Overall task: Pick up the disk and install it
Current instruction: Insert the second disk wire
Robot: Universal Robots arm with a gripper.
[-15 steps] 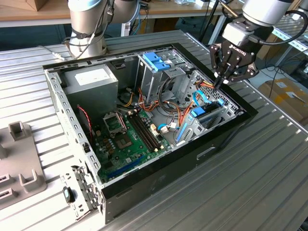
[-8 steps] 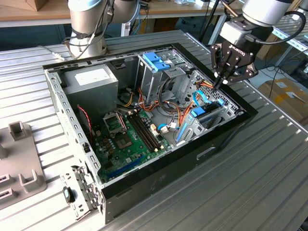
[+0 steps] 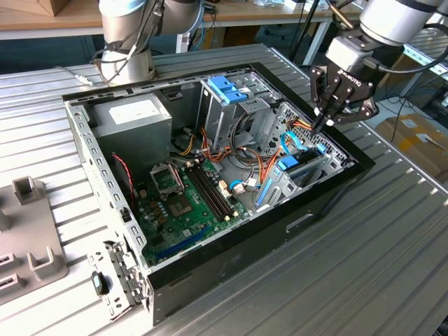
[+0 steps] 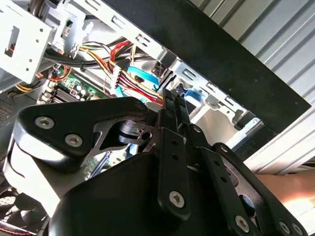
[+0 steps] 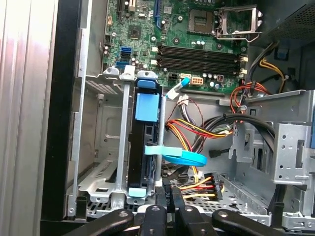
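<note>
Gripper: the black multi-link gripper (image 3: 323, 126) hangs in the upper right of the exterior view, over the right-hand corner of the computer case; in both wrist views its two fingers (image 4: 173, 115) lie close together with a small gap between them, and something is probably held between them.

Disk: the flat grey-metal hard drive in its light-blue plastic carrier rail (image 5: 144, 147) stands on edge inside a metal bay, left of centre in the first wrist view, its blue end tab uppermost in that frame; in the exterior view it sits at the right end of the case (image 3: 297, 166), just below the gripper tips and apart from them.

Case: the open black tower computer case with grey steel inner walls (image 3: 231, 259) lies on its side across the middle of the exterior view.

Motherboard: the green circuit board with long black memory slots (image 3: 192, 199) covers the case floor, lower centre.

Power supply: the grey metal box with a white label (image 3: 133, 115) fills the upper-left corner of the case.

Drive cage: the tall metal cage topped by a blue plastic bracket (image 3: 227, 89) rises at upper centre.

Cables: a bundle of red, yellow and orange wires (image 5: 197, 130) runs beside the disk; a flat light-blue cable (image 5: 184, 158) loops out from its carrier.

Table: the ribbed silver metal tabletop (image 3: 392, 266) carries the case.
</note>
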